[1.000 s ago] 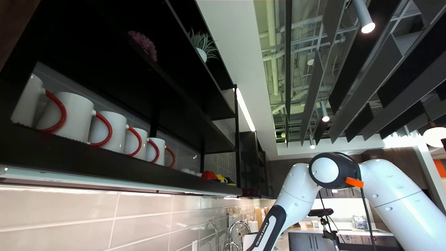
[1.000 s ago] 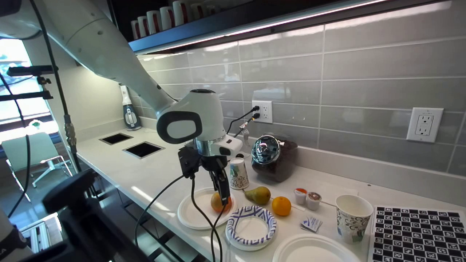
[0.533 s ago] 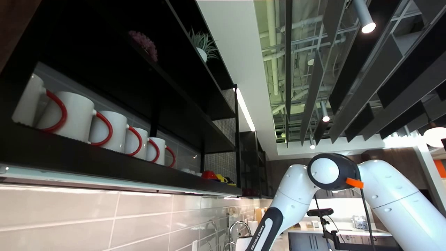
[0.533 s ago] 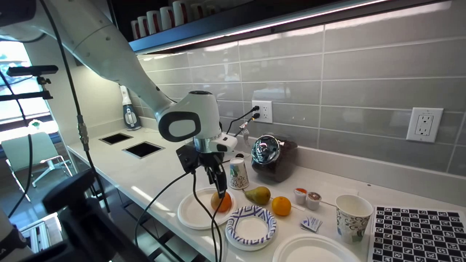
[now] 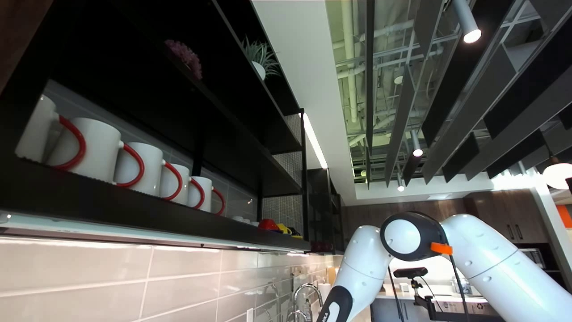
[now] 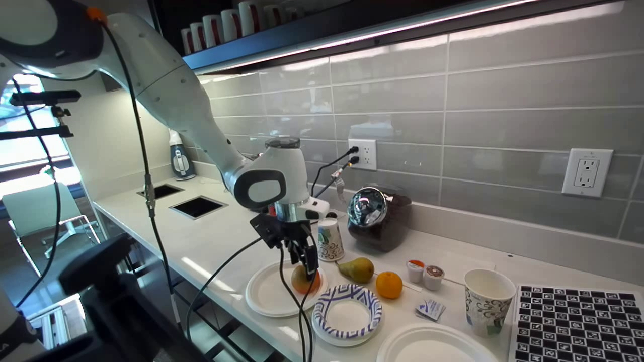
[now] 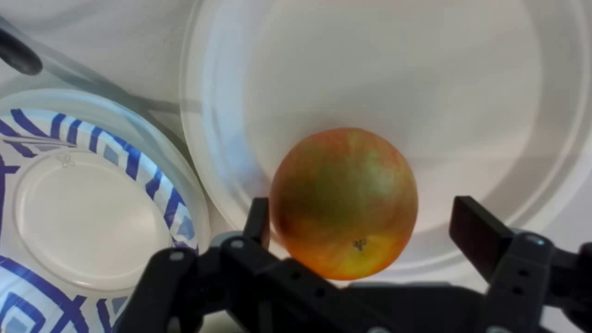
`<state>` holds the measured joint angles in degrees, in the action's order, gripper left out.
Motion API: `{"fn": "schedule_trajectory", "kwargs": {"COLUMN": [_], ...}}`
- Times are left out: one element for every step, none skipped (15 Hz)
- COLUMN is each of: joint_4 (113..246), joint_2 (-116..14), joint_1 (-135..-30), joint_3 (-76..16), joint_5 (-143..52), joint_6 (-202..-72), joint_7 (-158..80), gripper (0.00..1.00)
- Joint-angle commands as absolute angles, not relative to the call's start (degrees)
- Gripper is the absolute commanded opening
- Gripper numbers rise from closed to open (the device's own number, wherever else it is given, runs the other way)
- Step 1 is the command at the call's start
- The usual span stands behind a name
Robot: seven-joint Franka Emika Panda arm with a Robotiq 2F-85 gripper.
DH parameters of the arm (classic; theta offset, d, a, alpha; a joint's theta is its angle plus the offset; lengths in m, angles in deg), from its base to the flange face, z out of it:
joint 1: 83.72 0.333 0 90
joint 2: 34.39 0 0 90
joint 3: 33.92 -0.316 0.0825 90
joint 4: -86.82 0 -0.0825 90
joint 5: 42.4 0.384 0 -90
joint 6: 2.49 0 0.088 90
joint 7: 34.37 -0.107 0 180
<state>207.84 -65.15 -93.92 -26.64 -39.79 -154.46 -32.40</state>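
"Counting from my console, I get one apple [image 7: 344,203], one pear [image 6: 358,270], one orange [image 6: 389,285], two paper cups [image 6: 330,241] [image 6: 485,307] and two small pods [image 6: 415,272] [image 6: 433,278]. Plates?"

"I make it one blue-patterned plate [image 7: 92,217] over a plain rim [image 7: 69,101], plus two white plates [image 7: 393,69] [image 6: 435,347]. Where's your apple?"

"On a white plate, beside the patterned one."

"And the claw [image 7: 360,217]?"

"Spread wide. In my wrist view the apple shows between its fingers [image 7: 256,218], closer to the one by the patterned plate; whether that finger touches it, I can't tell."
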Motion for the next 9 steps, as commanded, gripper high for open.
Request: {"fn": "schedule_trajectory", "kwargs": {"joint_4": [205.13,204.83,204.44,204.1,203.59,203.14,202.56,202.23,201.87], "joint_2": [-68.16,-68.47,-68.92,-69.24,-69.69,-70.09,-70.62,-70.9,-71.24], "joint_1": [-92.77,-92.66,-92.56,-92.63,-92.62,-92.46,-92.59,-92.58,-92.6], "joint_3": [-25.42,-25.32,-25.19,-25.23,-25.2,-24.99,-25.14,-25.14,-25.17], "joint_5": [-42.49,-42.86,-43.21,-43.45,-43.78,-44.41,-44.49,-44.69,-44.79], "joint_6": [-155.33,-155.14,-155.06,-154.65,-154.07,-153.28,-152.77,-152.45,-152.02], "joint_7": [-33.17,-33.13,-33.18,-32.94,-32.76,-32.63,-32.62,-32.64,-32.71], "gripper": [1.0,1.0,1.0,1.0,1.0,1.0,1.0,1.0,1.0]}}
